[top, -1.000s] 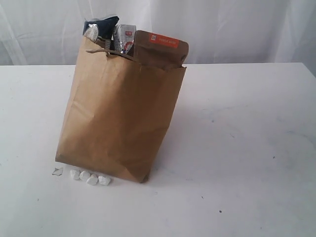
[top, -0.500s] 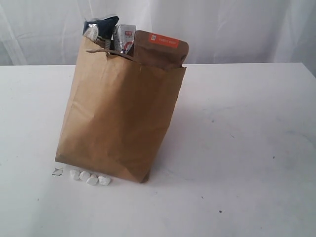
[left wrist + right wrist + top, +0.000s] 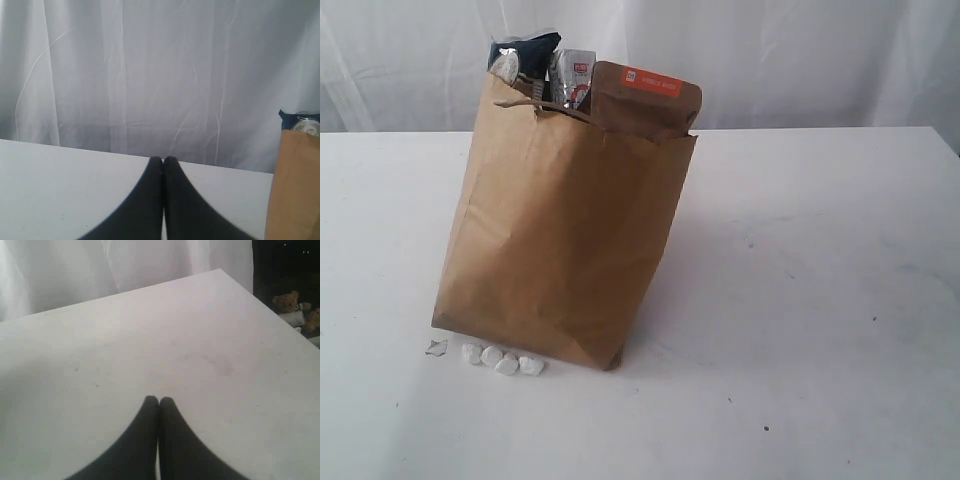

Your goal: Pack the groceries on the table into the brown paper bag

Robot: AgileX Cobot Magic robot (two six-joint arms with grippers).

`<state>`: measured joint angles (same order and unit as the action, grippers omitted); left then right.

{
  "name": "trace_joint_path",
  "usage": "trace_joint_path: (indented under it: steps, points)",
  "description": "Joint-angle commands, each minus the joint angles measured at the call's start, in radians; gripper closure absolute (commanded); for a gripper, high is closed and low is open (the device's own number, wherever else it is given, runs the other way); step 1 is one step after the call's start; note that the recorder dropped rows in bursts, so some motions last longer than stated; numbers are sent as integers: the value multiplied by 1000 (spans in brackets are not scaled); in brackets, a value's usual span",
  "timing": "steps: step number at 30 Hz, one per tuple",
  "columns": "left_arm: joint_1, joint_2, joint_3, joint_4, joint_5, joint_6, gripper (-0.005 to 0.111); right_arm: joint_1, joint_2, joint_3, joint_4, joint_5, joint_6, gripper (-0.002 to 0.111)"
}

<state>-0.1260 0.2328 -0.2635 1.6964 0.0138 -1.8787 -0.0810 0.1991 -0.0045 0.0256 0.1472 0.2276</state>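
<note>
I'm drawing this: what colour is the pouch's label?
Orange: the label on the brown pouch, clearest in the exterior view.

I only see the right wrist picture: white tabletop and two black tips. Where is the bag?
Observer: The brown paper bag stands on the table, in the exterior view.
Operator: Anything in it?
Observer: An orange-labelled brown pouch and a dark packet poke out the top.
Operator: And the other hand?
Observer: The left hand is shut on nothing, pointing toward the curtain.
</note>
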Motion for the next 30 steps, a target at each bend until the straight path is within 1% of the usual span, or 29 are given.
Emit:
trace_joint_path:
  steps: [1, 4, 7, 15, 17, 18, 19, 21, 22, 23, 25, 26, 27, 29, 30]
  points:
    - [-3, -4, -7, 21, -126, -3, 107, 4, 2, 4, 1, -5, 13, 108]
    - [-3, 3, -7, 21, -265, -3, 107, 4, 2, 4, 1, -5, 13, 108]
    - [-3, 3, -7, 21, -333, -3, 107, 4, 2, 4, 1, -5, 13, 108]
    - [-3, 3, -7, 4, -249, -14, 107, 4, 2, 4, 1, -5, 13, 108]
    - [-3, 3, -7, -65, -253, -5, 107, 4, 2, 4, 1, -5, 13, 108]
    - [-3, 3, -5, -142, -261, 18, 107, 4, 2, 4, 1, -5, 13, 108]
    - [-3, 3, 1, -270, -276, 92, 107, 4, 2, 4, 1, -5, 13, 108]
    - [-3, 3, 27, -621, -318, 388, 107, 4, 2, 4, 1, -5, 13, 108]
    - [-3, 3, 49, -836, -350, 621, 107, 4, 2, 4, 1, -5, 13, 108]
    - [-3, 6, 73, -1011, -384, 856, 107, 4, 2, 4, 1, -5, 13, 108]
    - [-3, 13, 111, -1256, -403, 1211, 107, 4, 2, 4, 1, -5, 13, 108]
    - [-5, 22, 130, -1378, -389, 1374, 107, 4, 2, 4, 1, -5, 13, 108]
    - [-5, 30, 143, -1476, -364, 1514, 107, 4, 2, 4, 1, -5, 13, 108]
    - [-5, 51, 161, -1603, -234, 1705, 107, 4, 2, 4, 1, -5, 13, 108]
    - [-5, 79, 148, -1687, -76, 1743, 107, 4, 2, 4, 1, -5, 13, 108]
